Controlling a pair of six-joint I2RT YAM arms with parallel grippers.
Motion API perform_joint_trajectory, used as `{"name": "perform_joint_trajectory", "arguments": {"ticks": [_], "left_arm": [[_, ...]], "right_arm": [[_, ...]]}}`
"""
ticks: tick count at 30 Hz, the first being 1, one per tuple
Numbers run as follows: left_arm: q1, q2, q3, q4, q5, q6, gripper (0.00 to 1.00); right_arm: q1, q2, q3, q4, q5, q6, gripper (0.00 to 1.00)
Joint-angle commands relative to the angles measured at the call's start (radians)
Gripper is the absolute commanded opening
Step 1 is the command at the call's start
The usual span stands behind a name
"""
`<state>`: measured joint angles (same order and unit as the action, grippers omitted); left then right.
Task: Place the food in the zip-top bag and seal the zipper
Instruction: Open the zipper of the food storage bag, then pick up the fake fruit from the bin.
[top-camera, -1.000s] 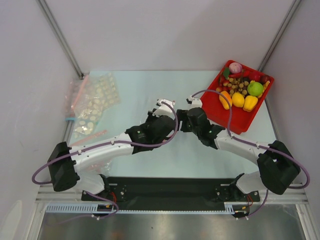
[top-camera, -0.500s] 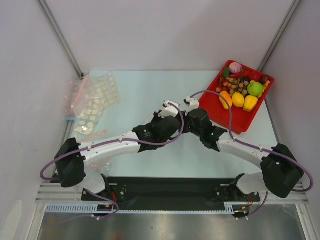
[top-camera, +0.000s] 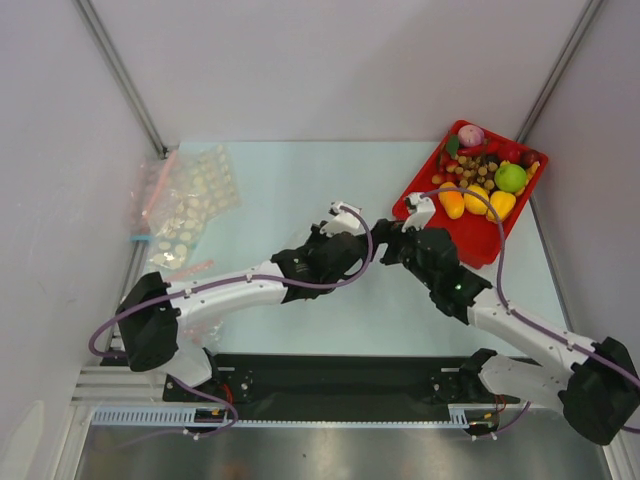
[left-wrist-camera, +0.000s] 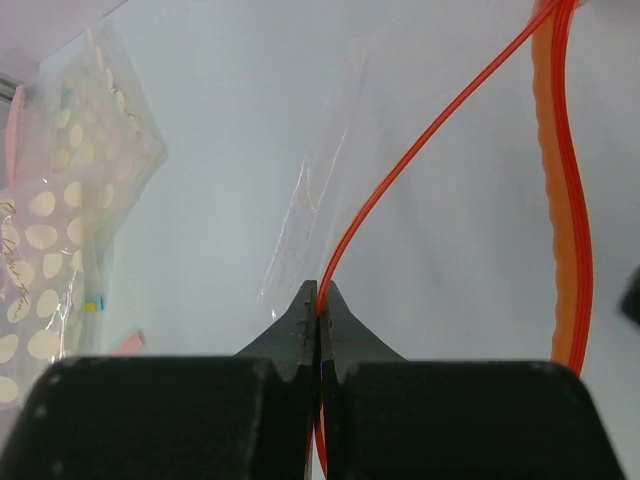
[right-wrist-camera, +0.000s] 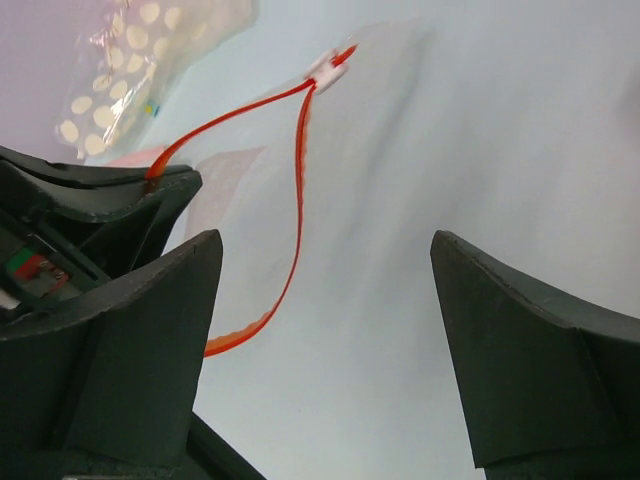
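Left hand (left-wrist-camera: 318, 303), clenched on the zipper (left-wrist-camera: 421, 150), should hold the bag (left-wrist-camera: 470, 260) mouth wide while the released right hand (right-wrist-camera: 320, 280) fetches food (top-camera: 478, 190).

No readable text, labels or numbers anywhere.

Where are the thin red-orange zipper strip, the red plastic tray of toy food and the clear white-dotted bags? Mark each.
Thin red-orange zipper strip (left-wrist-camera: 572, 250): left wrist view, its wide band at right.
Red plastic tray (top-camera: 478, 243): top view, bare floor near its front corner.
Clear white-dotted bags (top-camera: 195, 200): top view, middle of the pile.
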<state>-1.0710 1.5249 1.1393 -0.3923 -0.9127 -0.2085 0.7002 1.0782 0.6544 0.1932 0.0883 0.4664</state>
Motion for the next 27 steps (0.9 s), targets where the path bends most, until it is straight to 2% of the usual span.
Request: {"name": "perform_joint_trajectory", "arguments": {"ticks": [1, 5, 6, 7, 8, 12, 15, 19, 22, 27], "left_arm": [[0.011, 0.006, 0.04, 0.004, -0.017, 0.004, 0.02], [0.017, 0.001, 0.043, -0.006, -0.006, 0.0, 0.01], [0.017, 0.0, 0.042, -0.006, -0.003, 0.0, 0.01], [0.019, -0.008, 0.042, -0.006, 0.006, -0.003, 0.01], [0.019, -0.011, 0.043, -0.008, 0.011, -0.003, 0.01], [0.017, -0.028, 0.037, -0.011, 0.021, -0.012, 0.01], [0.019, -0.035, 0.036, -0.014, 0.024, -0.012, 0.01], [0.019, -0.037, 0.039, -0.017, 0.037, -0.015, 0.01], [0.017, -0.04, 0.043, -0.013, 0.063, -0.011, 0.01], [0.017, -0.043, 0.056, -0.023, 0.12, -0.02, 0.0]], "right_arm": [[-0.033, -0.095, -0.016, 0.019, 0.073, -0.015, 0.9], [-0.086, -0.21, -0.016, -0.037, 0.177, -0.051, 0.94], [-0.105, -0.237, -0.004, -0.056, 0.236, -0.048, 0.99], [-0.132, -0.242, 0.007, -0.102, 0.258, -0.037, 1.0], [-0.21, -0.238, 0.023, -0.129, 0.257, -0.002, 1.0], [-0.447, -0.144, 0.144, -0.264, 0.108, 0.061, 1.0], [-0.549, -0.035, 0.191, -0.282, 0.132, 0.061, 1.0], [-0.613, 0.087, 0.234, -0.204, 0.232, 0.038, 1.0], [-0.619, 0.187, 0.26, -0.069, 0.321, -0.018, 1.0], [-0.624, 0.416, 0.461, -0.04, 0.438, -0.1, 0.99]]}}
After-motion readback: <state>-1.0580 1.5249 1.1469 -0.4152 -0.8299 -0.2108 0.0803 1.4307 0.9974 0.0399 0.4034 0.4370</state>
